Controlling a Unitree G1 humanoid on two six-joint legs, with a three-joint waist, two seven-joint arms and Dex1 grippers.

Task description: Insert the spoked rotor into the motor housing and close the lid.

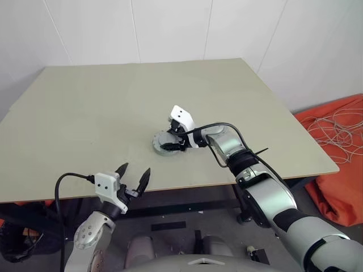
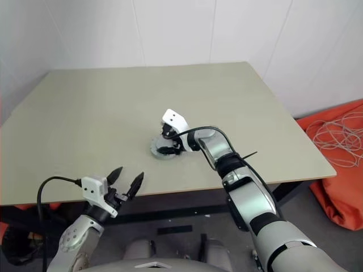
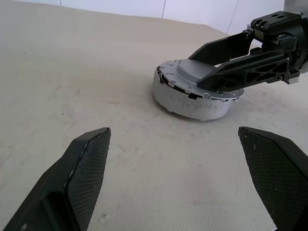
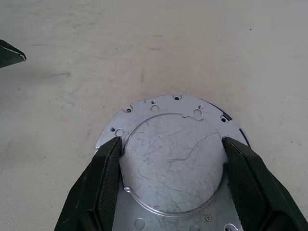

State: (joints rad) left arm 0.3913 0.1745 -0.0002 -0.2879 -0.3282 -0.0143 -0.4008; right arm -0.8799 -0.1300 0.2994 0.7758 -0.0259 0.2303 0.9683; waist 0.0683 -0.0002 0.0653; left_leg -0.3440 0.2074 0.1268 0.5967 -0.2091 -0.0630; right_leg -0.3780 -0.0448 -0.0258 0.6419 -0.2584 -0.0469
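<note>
The left gripper (image 1: pixel 135 176) is hanging near the front edge of the surface (image 1: pixel 102 107), close to the robot, and its two black fingers (image 3: pixel 84 166) are spread wide apart with nothing between them. It is pointing across the surface at the motor, probably staying out of the way while the other arm is working. A little farther out, near the middle of the surface, the motor housing (image 3: pixel 190 102) is sitting flat, a short round silver cup. The lid (image 4: pixel 173 161) is lying on top of it, so the housing looks covered, and the spoked rotor is hidden if it is inside. The right gripper (image 4: pixel 172 185) is reaching in from the right side and tilting down over the lid. Its fingers (image 4: pixel 103 185) are standing on either side of the raised round part of the lid, against its edges. They are already squeezing it. They are likely placed there to press or settle the lid. Past the motor, the surface is running back to a white wall.
</note>
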